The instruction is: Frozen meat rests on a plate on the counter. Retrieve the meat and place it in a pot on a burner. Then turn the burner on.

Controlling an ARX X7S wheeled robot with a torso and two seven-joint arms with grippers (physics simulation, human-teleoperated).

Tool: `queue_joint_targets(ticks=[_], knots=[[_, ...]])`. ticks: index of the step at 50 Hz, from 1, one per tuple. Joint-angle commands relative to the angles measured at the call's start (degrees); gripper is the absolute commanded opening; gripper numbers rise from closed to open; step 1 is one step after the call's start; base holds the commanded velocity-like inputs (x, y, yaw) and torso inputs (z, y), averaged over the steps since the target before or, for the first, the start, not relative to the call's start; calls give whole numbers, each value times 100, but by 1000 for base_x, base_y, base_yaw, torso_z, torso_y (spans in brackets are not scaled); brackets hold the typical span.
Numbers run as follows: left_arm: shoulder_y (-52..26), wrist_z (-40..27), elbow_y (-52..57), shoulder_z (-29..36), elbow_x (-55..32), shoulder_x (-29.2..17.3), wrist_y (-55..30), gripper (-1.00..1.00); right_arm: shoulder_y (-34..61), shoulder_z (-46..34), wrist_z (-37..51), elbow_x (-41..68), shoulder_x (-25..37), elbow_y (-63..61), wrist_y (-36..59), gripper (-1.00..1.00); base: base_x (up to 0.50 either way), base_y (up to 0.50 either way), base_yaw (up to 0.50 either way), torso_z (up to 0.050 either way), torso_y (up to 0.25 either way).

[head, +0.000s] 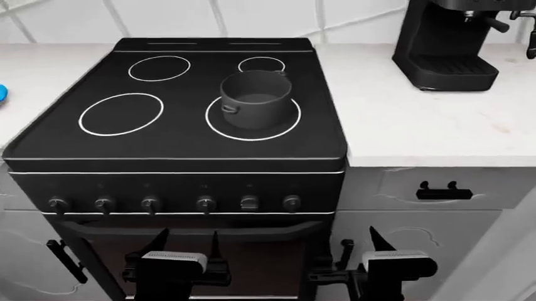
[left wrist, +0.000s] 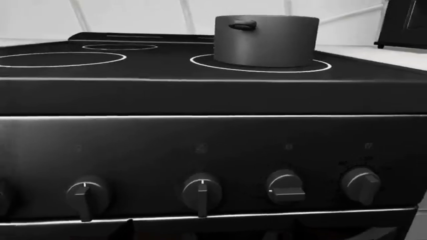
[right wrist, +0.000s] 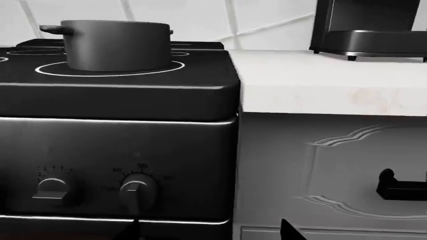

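L arm: your left gripper (head: pixel 186 241) sits low in front of the stove's oven door, below the knob row, fingers pointing up toward the panel; jaws apart, wide, holding nothing.
R arm: your right gripper (head: pixel 358 241) is at same height, near the stove's front right corner, before the white cabinet front; jaws also wide, empty.
Pot: the pot (head: pixel 256 98) stands upright on the front right burner (head: pixel 213 124) of the cooktop, pushed a bit to the ring's rear side. Inside looks dark grey; I cannot tell if the meat is in it.
Plate: you see only a blue sliver of the plate (head: pixel 2 93) at the far left edge of the counter (head: pixel 418 119), well apart from both grippers.
Knobs: six knobs (head: pixel 205 203) in one row along the stove front. In L wrist view, one knob (left wrist: pixel 286 186) has its pointer sideways, the two left of it have their pointers straight.
Edges: cooktop front edge hangs above both grippers; a black drawer handle (head: pixel 444 190) is just above the R gripper.
Open room: counter right of stove is bare up to the coffee machine (head: pixel 452 41) at the back edge.
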Motion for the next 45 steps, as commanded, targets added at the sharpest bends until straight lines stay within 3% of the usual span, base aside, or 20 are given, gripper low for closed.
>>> queue_joint_targets(ticks=[1, 45], knots=[[15, -82, 19, 111, -107, -122, -58, 100, -17, -229, 124, -108, 133, 50, -127, 100, 0, 500, 0, 50, 0], [-6, -405, -5, 425, -307, -375, -29, 100, 22, -580, 408, 14, 388, 105, -168, 100, 0, 500, 0, 50, 0]])
